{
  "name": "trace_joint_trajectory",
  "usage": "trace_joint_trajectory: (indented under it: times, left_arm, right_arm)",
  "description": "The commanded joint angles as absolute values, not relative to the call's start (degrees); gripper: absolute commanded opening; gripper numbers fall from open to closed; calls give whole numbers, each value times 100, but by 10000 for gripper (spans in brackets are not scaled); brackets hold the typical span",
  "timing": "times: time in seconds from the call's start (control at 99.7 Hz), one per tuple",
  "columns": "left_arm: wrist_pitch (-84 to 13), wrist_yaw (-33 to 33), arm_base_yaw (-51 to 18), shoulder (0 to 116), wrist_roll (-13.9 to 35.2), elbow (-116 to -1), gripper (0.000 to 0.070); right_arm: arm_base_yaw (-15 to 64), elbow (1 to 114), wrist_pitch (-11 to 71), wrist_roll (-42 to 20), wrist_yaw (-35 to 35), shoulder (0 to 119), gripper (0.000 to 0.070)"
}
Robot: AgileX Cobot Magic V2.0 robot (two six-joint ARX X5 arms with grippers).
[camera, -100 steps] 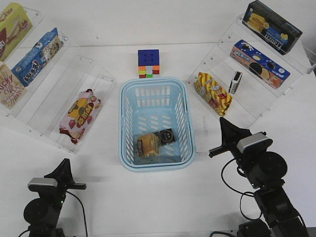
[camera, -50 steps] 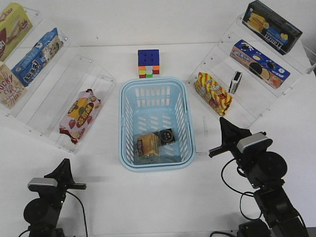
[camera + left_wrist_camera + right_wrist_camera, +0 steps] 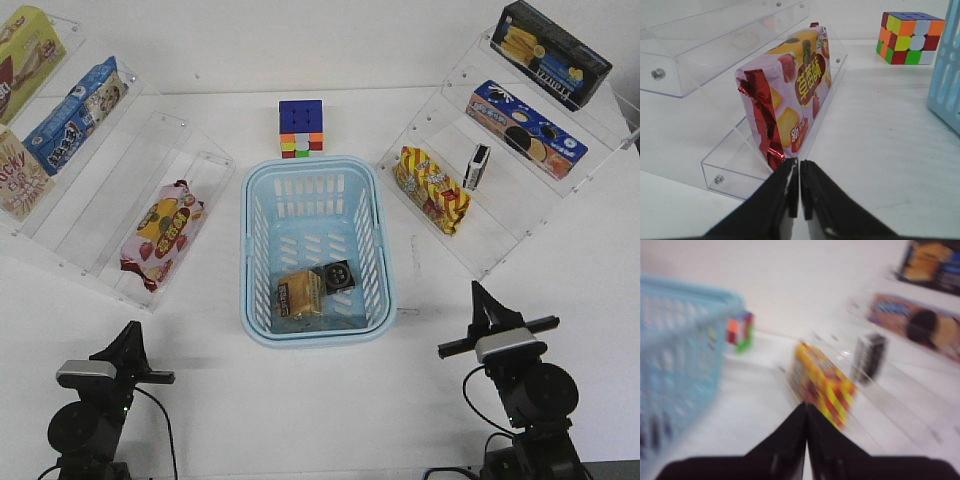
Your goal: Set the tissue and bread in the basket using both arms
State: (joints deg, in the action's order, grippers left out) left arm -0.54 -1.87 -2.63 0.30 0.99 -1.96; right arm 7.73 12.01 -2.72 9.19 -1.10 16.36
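Here, at the left edge of the white worktop (image 3: 320,400), clear tiered shelves hold snack boxes, and a strawberry packet (image 3: 160,233) lies on the lowest tier. The left claw (image 3: 131,342) sits low at the near left, its fingers pressed together with nothing between them; the left wrist view shows the same strawberry packet (image 3: 790,102) just ahead of its tips (image 3: 799,200). At the centre stands the basket (image 3: 258,200), with a colour cube (image 3: 301,128) just behind its far rim. The bread (image 3: 300,295) and the tissue (image 3: 336,276) both lie on the basket's floor near its front wall, touching, the tissue to the right and slightly farther back. Right of the basket, another clear shelf carries a yellow-and-red bag (image 3: 431,189), a small black-and-white pack (image 3: 477,166) standing upright, and two dark biscuit boxes higher up. The right claw (image 3: 482,303) is at the near right, well apart from the basket, fingers together and holding nothing; its wrist view is blurred.
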Motion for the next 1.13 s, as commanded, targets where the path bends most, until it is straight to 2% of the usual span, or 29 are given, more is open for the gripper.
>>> trace_joint_trajectory:
  times: [0.0,0.15,0.271,0.351,1.123]
  left_arm:
    - [8,-213,-259,19,113,-80,0]
    - [8,-213,-259,19,115,-80,0]
    - [8,-213,-259,19,115,-80,0]
    - [5,-213,-259,19,115,-80,0]
    - [8,-213,-259,19,113,-82,0]
  right_arm:
    - [679,888,-189,1076,-16,1153,0]
    - [502,309,580,1009,5,113,0]
    - [427,69,764,628,128,8,0]
    - [366,69,751,381,148,43,0]
    - [336,71,587,399,154,38,0]
